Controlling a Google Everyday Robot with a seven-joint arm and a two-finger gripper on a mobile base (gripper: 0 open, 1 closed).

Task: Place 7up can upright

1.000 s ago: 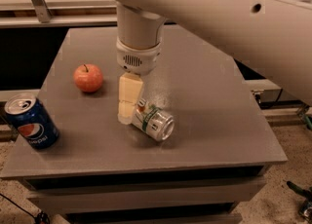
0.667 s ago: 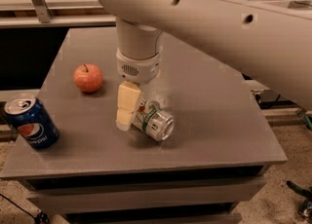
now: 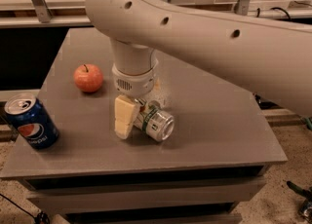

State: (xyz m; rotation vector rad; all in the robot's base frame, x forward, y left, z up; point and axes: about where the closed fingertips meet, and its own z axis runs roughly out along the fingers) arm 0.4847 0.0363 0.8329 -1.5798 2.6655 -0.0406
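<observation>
The 7up can (image 3: pixel 156 123) lies on its side on the grey table (image 3: pixel 214 121), a little front of centre. It has a white and silver body with a green band, and its silver top faces front right. My gripper (image 3: pixel 138 119) hangs from the big white arm (image 3: pixel 204 33) and is low over the table, right at the can's left rear end. Its cream-coloured part (image 3: pixel 124 117) stands beside the can and reaches almost to the table top. The gripper's far side is hidden behind the can and the wrist.
A red apple (image 3: pixel 88 78) sits at the left middle of the table. A blue Pepsi can (image 3: pixel 30 121) stands upright, slightly leaning, at the front left corner. The table's front edge is close below the 7up can. A rail runs along the back.
The gripper has come down towards the table at the can's left end. The 7up can, the apple and the Pepsi can have not moved.
</observation>
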